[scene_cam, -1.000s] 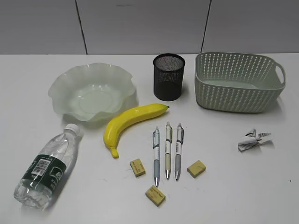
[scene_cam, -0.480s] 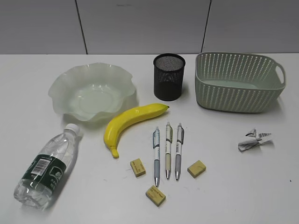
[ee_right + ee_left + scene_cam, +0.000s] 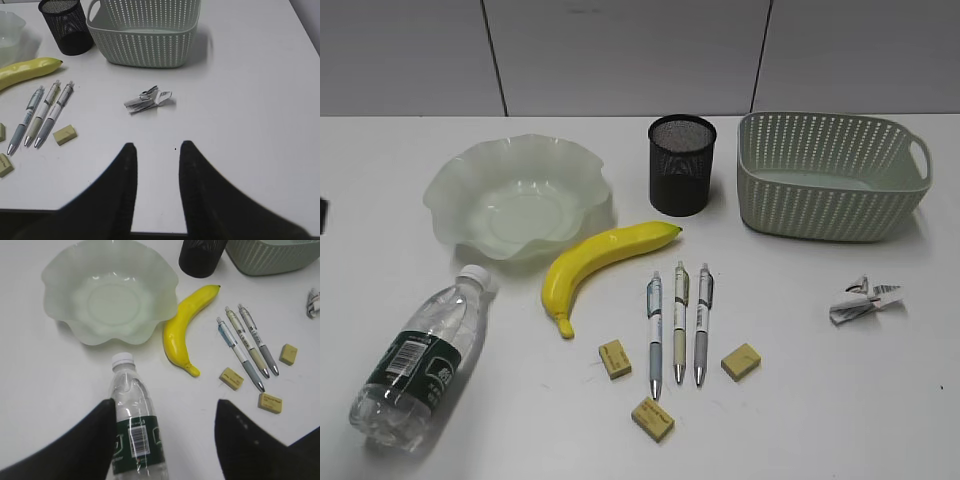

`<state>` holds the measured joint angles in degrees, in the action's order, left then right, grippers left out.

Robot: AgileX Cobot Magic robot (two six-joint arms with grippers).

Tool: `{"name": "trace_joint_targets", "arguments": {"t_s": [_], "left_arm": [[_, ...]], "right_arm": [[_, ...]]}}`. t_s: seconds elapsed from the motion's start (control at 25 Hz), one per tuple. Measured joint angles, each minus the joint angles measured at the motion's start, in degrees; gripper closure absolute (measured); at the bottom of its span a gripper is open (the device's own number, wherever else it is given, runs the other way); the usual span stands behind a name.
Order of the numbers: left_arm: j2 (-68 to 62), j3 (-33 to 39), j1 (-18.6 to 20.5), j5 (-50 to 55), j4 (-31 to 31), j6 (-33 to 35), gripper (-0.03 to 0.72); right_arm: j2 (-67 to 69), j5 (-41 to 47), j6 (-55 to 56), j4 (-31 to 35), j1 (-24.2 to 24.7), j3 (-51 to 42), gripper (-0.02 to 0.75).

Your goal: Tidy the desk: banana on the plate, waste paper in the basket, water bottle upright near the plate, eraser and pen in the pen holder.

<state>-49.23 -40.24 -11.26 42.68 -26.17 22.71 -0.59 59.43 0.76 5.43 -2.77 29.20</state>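
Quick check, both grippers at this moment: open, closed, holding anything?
Left gripper: open, empty, above the lying water bottle.
Right gripper: open, empty, short of the waste paper.

A white table (image 3: 880,400) before grey wall panels (image 3: 620,55).

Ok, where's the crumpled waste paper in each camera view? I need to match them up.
Exterior view: waste paper at right, on the table in front of the basket.
Left wrist view: only an edge of it shows, at the right border.
Right wrist view: near centre, in front of the basket.
Shared landmark: the three pens, lying to its left.
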Motion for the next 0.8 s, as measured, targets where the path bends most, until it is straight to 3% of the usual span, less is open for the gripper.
{"name": "trace_joint_targets", "arguments": {"t_s": [0.08,0.2,0.4,0.52,0.8], "left_arm": [[-6.8,-2.5,-3.0,-1.9,0.0,0.0,0.226],[-17.6,-6.4,-11.7,-4.8,3.2,-5.1,0.226],[-36.1,-12.8,-29.2,-9.5,24.8,-31.9,0.226],[-47.2,-17.1,-31.9,-10.1,32.4,-42.7,0.201],[-61.4,-23.8,-31.9,-13.6,35.2,-47.5,0.151]], "right_arm": [[0.0,0.0,0.0,0.0,0.0,0.0,0.493],[0.0,0.0,0.0,0.0,0.0,0.0,0.493],[0.0,0.0,0.0,0.0,0.0,0.0,0.493],[0.0,0.0,0.0,0.0,0.0,0.0,0.493],[0.0,0.0,0.0,0.0,0.0,0.0,0.493]]}}
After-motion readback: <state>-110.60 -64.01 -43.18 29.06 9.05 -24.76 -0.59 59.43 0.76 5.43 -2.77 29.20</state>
